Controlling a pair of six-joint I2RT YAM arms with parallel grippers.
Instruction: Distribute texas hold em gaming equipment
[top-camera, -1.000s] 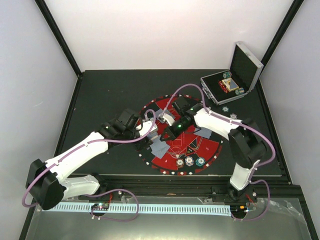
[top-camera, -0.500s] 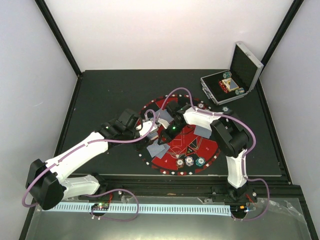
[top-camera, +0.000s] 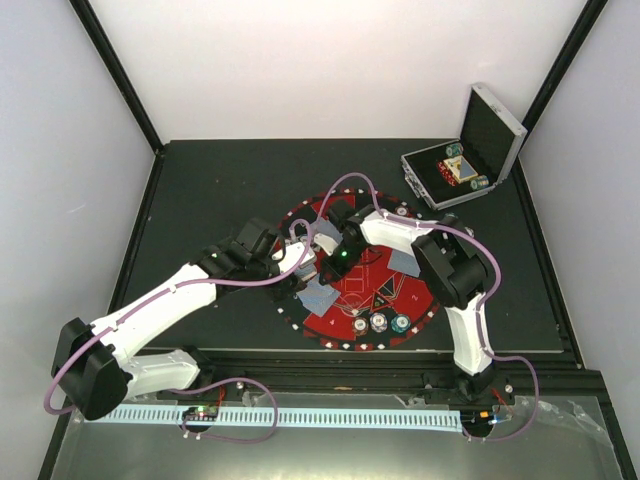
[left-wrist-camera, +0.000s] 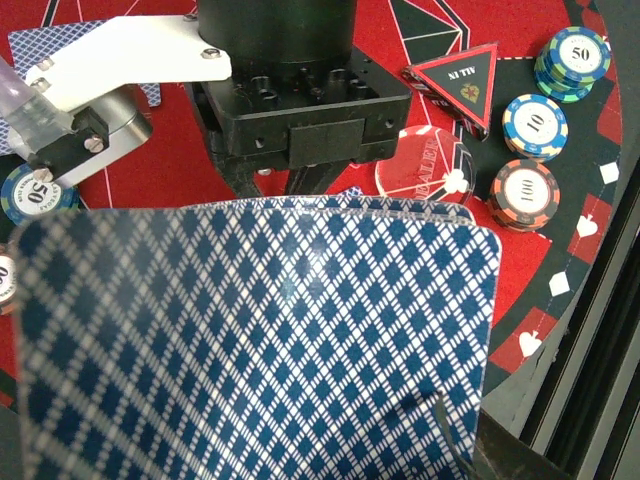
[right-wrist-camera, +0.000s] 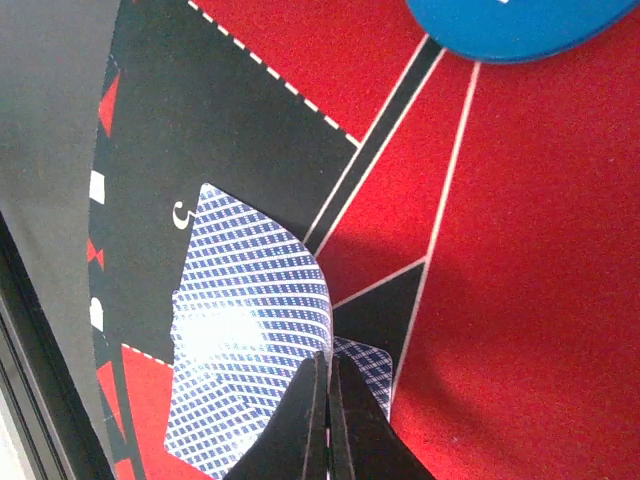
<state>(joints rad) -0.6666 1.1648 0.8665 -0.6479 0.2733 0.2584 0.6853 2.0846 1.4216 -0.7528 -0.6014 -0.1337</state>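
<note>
**Left.** The left claw (top-camera: 302, 270) reaches over the left rim of the mat (top-camera: 415, 292), which is round and red with black wedges, thin white lines and white suit marks along its black border. The claw is closed on a deck (left-wrist-camera: 260, 340) of flat, round-cornered cards, slightly fanned. Their glossy backs carry a blue-and-white diamond lattice. In the left wrist view the deck fills the lower frame and hides the fingertips.

**Centre.** The right claw (right-wrist-camera: 323, 368) is closed. Its two thin black fingers press together on the edge of a card (right-wrist-camera: 245, 320) with the same lattice. The card bows into a curve, with glare on its back, above the mat's black border. A second card's corner (right-wrist-camera: 368, 365) shows just right of the fingers. A smooth blue disc (right-wrist-camera: 510, 25) is cut off by the top edge. Seen from the left wrist, the claw's boxy black body stands just beyond the deck's top edge.

**Right.** On the mat lie a black triangle (left-wrist-camera: 458, 78) edged in red and lettered "ALL IN", and a clear red disc (left-wrist-camera: 420, 170) touching its lower corner. Beside these are a teal 50 stack (left-wrist-camera: 575, 60), a striped 10 chip (left-wrist-camera: 535, 125) and an orange 100 chip (left-wrist-camera: 525, 195).

**Far right.** A silver hinged case (top-camera: 485, 135) stands open on the dark desk (top-camera: 220, 200), with loose chips (top-camera: 455, 150) inside.
</note>
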